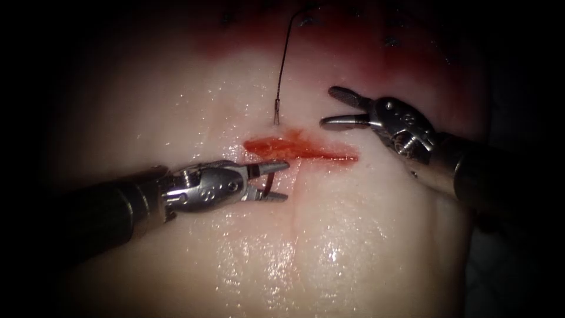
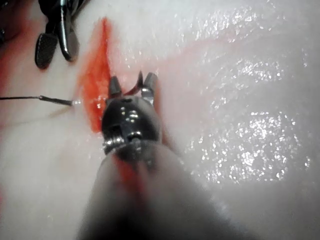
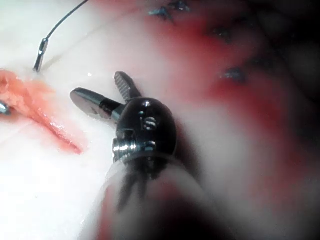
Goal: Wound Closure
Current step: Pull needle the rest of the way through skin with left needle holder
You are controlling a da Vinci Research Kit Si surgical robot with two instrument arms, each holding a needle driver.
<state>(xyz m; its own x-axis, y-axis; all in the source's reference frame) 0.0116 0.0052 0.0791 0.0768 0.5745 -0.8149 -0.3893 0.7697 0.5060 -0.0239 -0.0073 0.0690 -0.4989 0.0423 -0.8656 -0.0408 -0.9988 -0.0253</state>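
Needle (image 1: 269, 189) seated mid-bite across cut (image 1: 300, 148), tip between parted left tool (image 1: 275, 181) jaws; right tool (image 1: 338, 107) agape, empty; closure barely begun.

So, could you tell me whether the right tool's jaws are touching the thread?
Apart. In the endoscope view the right tool stands open and empty, with bare tissue between it and the thread. The right wrist view shows that gap too.
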